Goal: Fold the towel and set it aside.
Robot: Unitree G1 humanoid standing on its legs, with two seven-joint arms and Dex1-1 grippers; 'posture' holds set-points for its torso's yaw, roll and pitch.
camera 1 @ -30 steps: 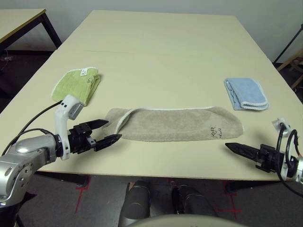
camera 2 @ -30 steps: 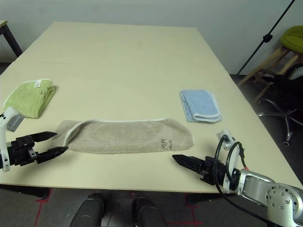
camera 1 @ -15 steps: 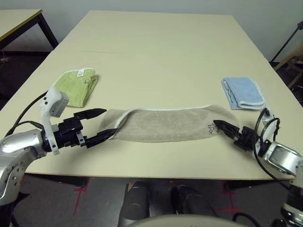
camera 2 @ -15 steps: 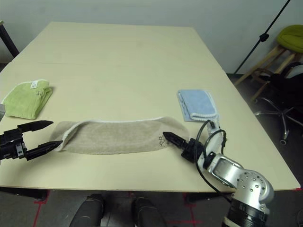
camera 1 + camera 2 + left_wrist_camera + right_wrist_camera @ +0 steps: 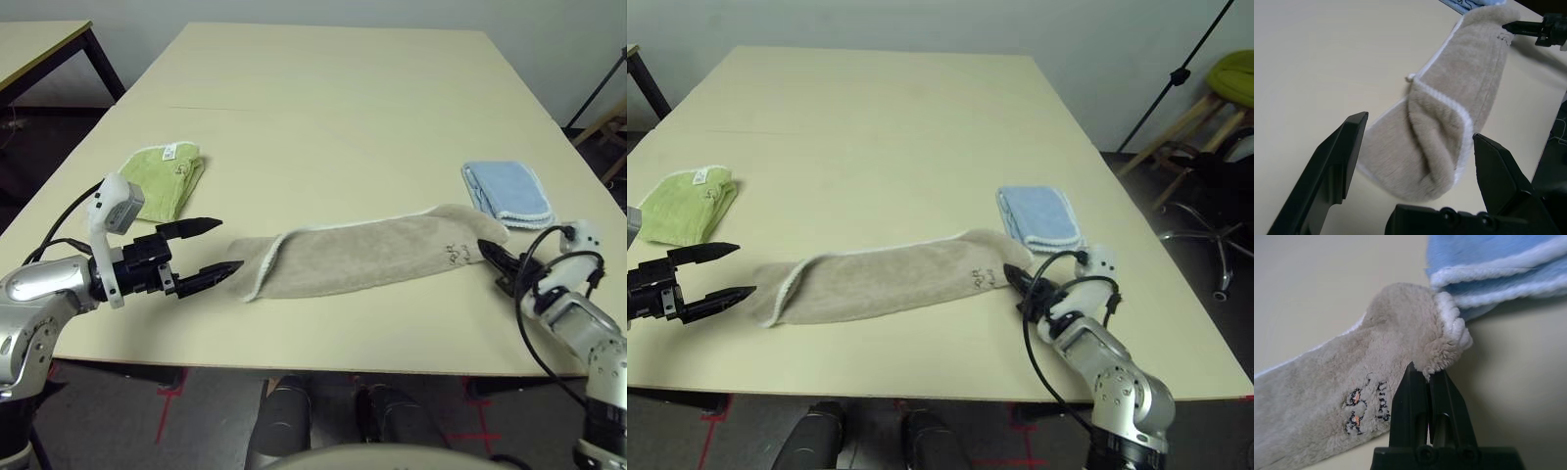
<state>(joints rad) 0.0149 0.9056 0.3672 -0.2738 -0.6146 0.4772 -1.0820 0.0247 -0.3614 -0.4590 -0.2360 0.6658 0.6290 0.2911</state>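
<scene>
The towel [image 5: 367, 257], folded lengthwise into a long beige strip with white edging, is seen lying across the near part of the tabletop [image 5: 323, 117], its right end raised slightly and angled toward the far side. That end, beside the small dark printed mark [image 5: 1366, 404], is pinched by the right pincer [image 5: 1426, 378], whose two black fingers are pressed together on the bunched corner. A folded light-blue cloth [image 5: 506, 193] is shown just beyond the gripped corner, close against it in the right wrist view. The left pincer [image 5: 214, 247] is held level just short of the towel's left end, its fingers spread wide with nothing between them; the rounded, doubled-over end of the strip is framed between them in the left wrist view. A folded lime-green cloth [image 5: 162, 178] is set farther back on the left, apart from the towel
</scene>
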